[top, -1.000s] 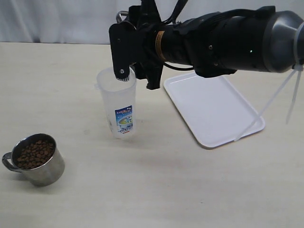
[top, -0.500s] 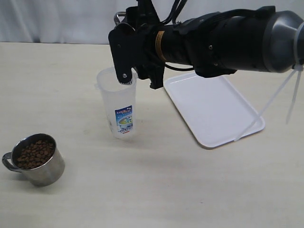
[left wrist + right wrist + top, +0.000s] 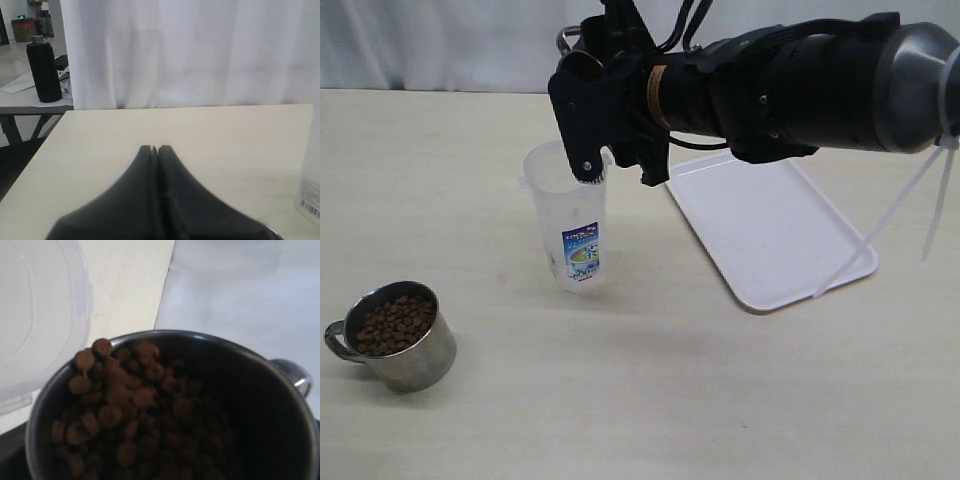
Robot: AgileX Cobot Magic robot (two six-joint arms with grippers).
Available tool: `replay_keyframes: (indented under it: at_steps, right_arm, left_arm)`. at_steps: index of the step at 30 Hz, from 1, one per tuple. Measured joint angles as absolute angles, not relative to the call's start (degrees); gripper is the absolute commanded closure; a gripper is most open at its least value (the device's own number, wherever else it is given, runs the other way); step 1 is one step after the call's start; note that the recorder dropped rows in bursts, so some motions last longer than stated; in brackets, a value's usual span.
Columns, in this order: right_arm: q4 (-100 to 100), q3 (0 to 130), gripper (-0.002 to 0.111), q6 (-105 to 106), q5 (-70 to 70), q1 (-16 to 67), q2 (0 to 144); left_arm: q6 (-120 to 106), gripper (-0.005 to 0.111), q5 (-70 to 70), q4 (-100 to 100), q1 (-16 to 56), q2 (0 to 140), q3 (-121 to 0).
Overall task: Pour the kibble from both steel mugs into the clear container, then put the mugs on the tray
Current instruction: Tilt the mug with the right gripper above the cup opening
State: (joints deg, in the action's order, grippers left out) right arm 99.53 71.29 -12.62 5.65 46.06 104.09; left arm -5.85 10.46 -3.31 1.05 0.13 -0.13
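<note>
My right gripper (image 3: 617, 140) is shut on a steel mug (image 3: 215, 347), held tilted just above the clear container (image 3: 570, 215), which stands upright on the table. The mug's kibble (image 3: 125, 400) is heaped against the lip nearest the container's rim (image 3: 50, 315). From the exterior view, only the held mug's handle (image 3: 568, 38) and a curved edge of its body show behind the gripper. The second steel mug (image 3: 395, 335), full of kibble (image 3: 388, 322), stands at the front left. The white tray (image 3: 770, 225) lies right of the container. My left gripper (image 3: 154, 148) is shut on nothing, well above bare table.
The right arm's thick black body (image 3: 800, 85) stretches across the back above the tray. A white curtain (image 3: 190, 50) hangs behind the table. A black cylinder (image 3: 44, 72) stands on another table beyond the left edge.
The right gripper has rolled a little further, tipping the mug more toward the container's mouth. The mug at the front left and the container have not moved.
</note>
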Motion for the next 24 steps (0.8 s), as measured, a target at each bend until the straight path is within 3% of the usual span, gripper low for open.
replay_keyframes:
  at_steps: [24]
  right_arm:
    - [99.5,71.3,0.104,-10.2,5.6,46.1,104.1]
  left_arm:
    - [-5.8,0.107,10.5,-3.3,1.0,0.1,-0.1]
